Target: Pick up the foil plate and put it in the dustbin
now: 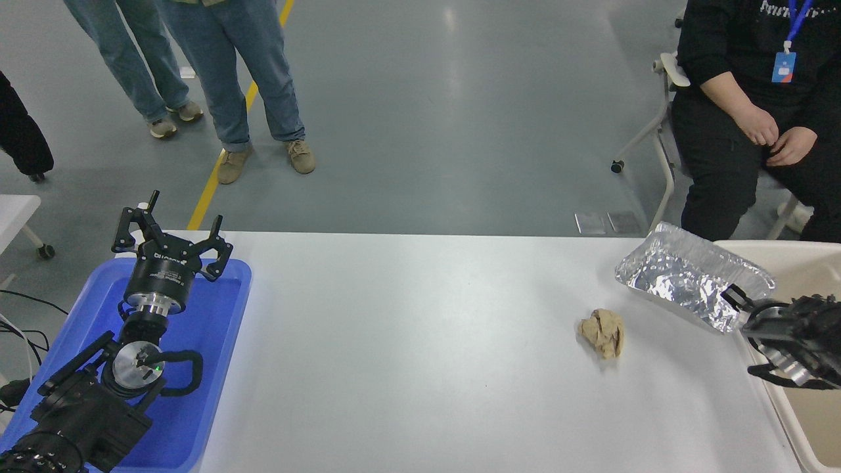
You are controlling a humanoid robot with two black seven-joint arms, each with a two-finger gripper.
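Observation:
The foil plate is a shiny crinkled silver tray, lifted off the table at the right and tilted. My right gripper is shut on its near right rim and holds it close to the left rim of the beige dustbin, which stands at the table's right end. My left gripper is open and parked over the blue tray at the lower left.
A crumpled brown paper ball lies on the white table left of the foil plate. The blue tray sits at the left. A person sits on a chair at the far right; other people stand at the far left.

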